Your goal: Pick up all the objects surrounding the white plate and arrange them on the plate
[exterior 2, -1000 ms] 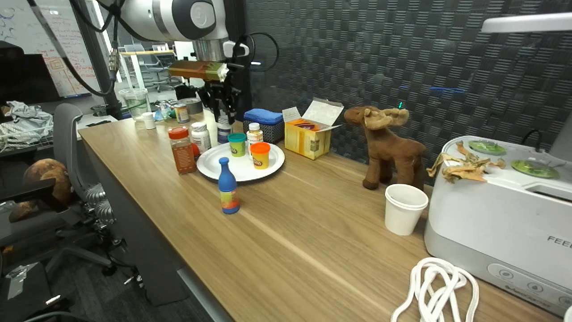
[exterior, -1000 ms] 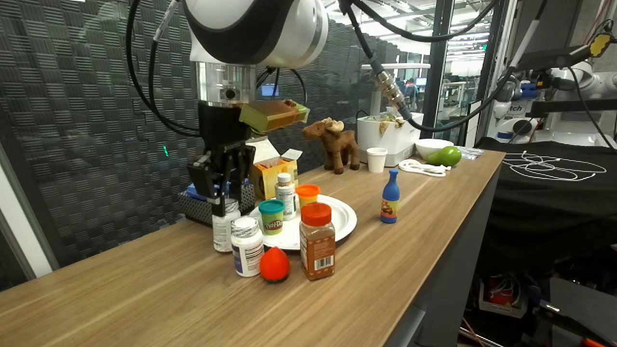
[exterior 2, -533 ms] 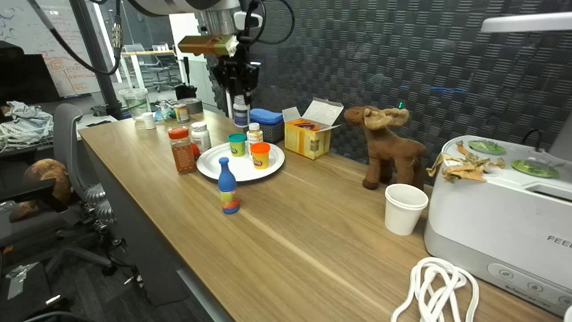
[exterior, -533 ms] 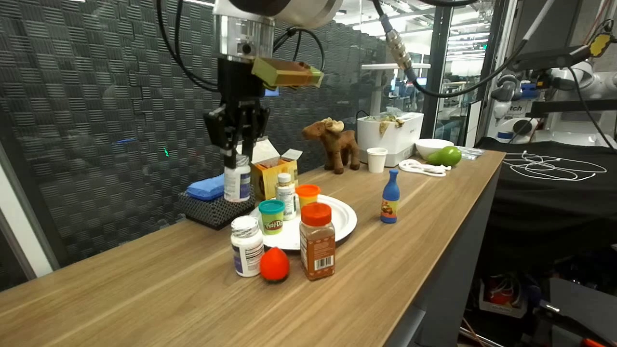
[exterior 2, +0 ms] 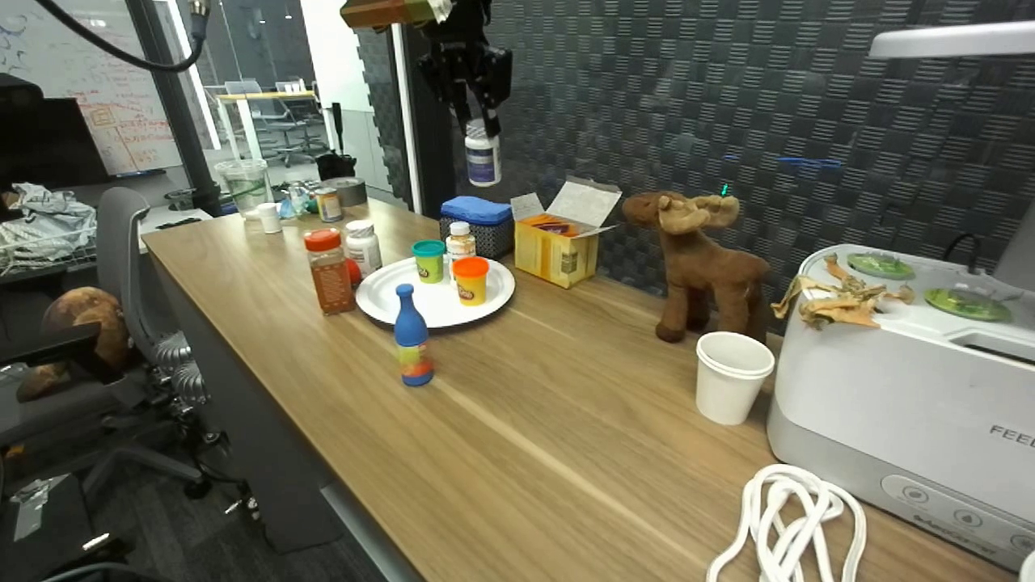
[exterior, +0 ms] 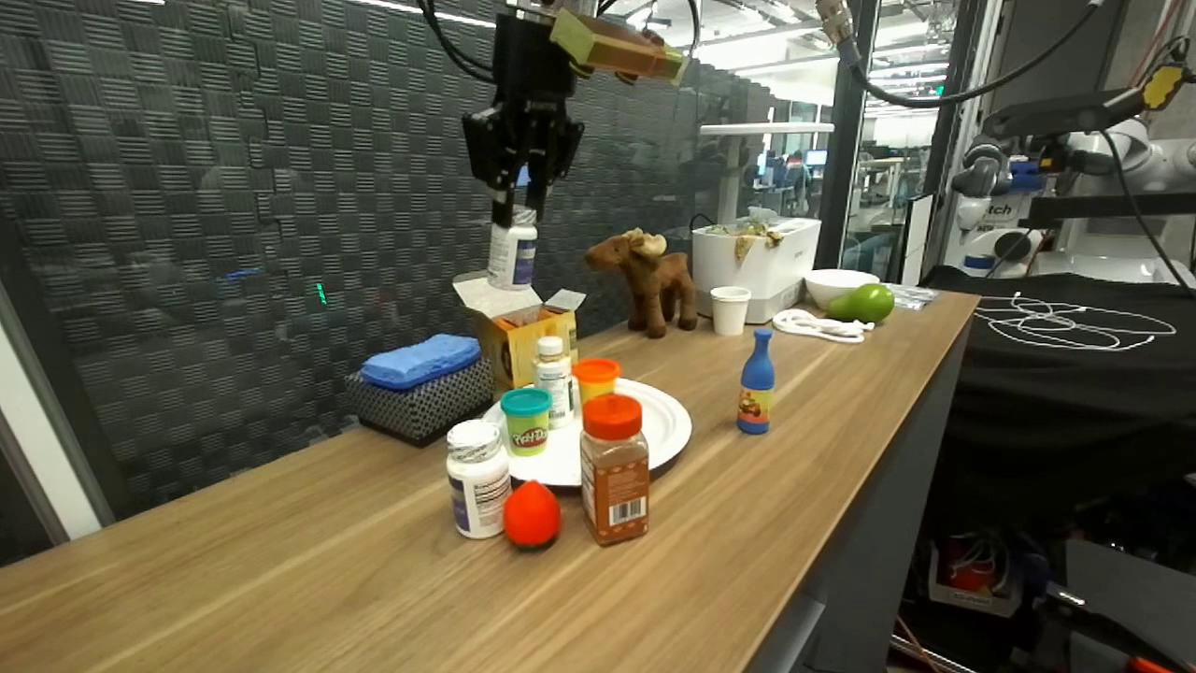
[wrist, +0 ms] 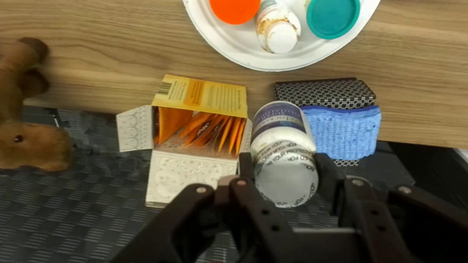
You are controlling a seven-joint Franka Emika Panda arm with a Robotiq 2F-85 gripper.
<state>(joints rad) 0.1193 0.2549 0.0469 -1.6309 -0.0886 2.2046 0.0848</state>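
Held: one white pill bottle [exterior: 513,259], dark blue label, lettered seal about the cap, roughly upright, in the air above the desk [exterior: 327,542]. My gripper [wrist: 285,166] is clamped on it near the cap, pressing from both sides. In my wrist view it shows between an open yellow carton [wrist: 201,95] and a patterned box [wrist: 323,93] bearing a blue cloth [wrist: 340,133].

White plate [exterior: 667,428]: one, round, set on the desk. On it, upright: one tub with a teal lid [exterior: 527,421]; one tub with an orange lid [exterior: 596,376]; one slim white-capped bottle [exterior: 554,388], standing between the two tubs.

Around the plate, on the desk: one second white pill bottle [exterior: 479,486], upright, just beside the rim; one red ball [exterior: 532,514], just beside that bottle, contact between them not certain; one brown jar with a red cap [exterior: 615,477], upright, near the rim; one small blue bottle [exterior: 756,385] with a coloured label, upright, apart from the others.

Also on the desk: one brown toy moose [exterior 2: 703,267], standing; white paper cups [exterior 2: 732,384], nested; one white cord [exterior 2: 788,521], looped; one white appliance [exterior 2: 906,420] topped with withered leaves [exterior 2: 845,303]. In an exterior view, farther along: one white bowl [exterior: 822,283]; one green pear-shaped item [exterior: 867,304], just beside the bowl.
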